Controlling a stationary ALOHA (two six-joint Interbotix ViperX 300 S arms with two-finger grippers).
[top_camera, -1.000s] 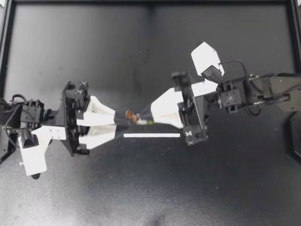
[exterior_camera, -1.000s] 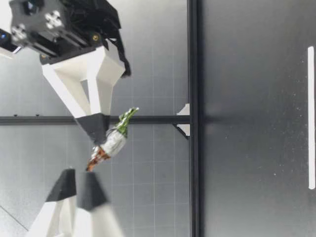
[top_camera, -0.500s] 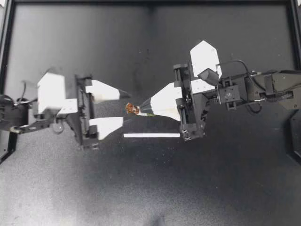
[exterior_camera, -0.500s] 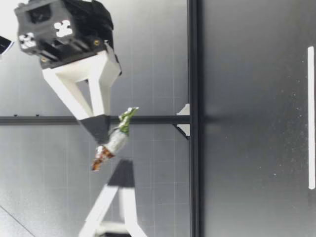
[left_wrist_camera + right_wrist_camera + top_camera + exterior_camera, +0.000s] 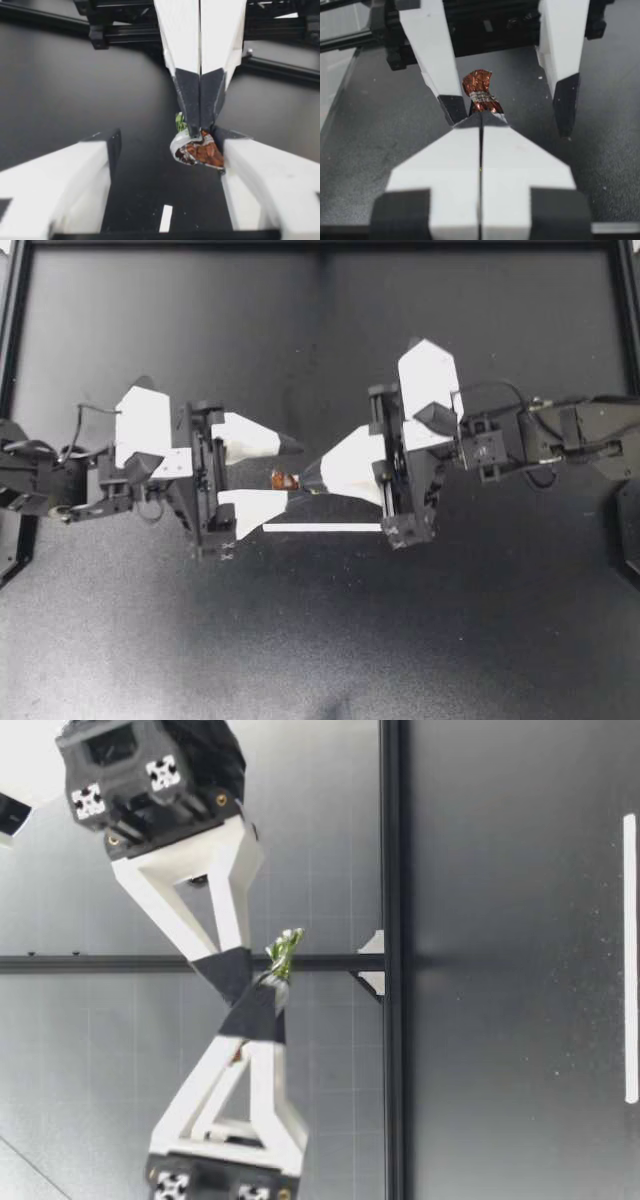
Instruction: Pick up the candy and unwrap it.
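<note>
The black table (image 5: 300, 640) fills the top view, and both arms meet above its middle. My right gripper (image 5: 305, 478) comes in from the right with its two fingers pressed together, clamped on the candy (image 5: 283, 480); in the right wrist view the white fingers (image 5: 445, 165) meet in a single seam and the wrapper's brown foil end (image 5: 480, 92) sticks out just past the tips. My left gripper (image 5: 288, 474) comes in from the left with its fingers spread wide, one on the far side of the candy and one on the near side. In the left wrist view the candy (image 5: 197, 152) sits close against one finger (image 5: 240, 160) while the other finger (image 5: 107, 150) stands well apart (whether the close one truly touches, I cannot tell). A thin white strip (image 5: 322, 527) lies flat on the table just beside the two grippers. In the low view the candy's green twisted end (image 5: 283, 952) sticks out beside the right gripper's dark tips (image 5: 235, 975), well above the table.
</note>
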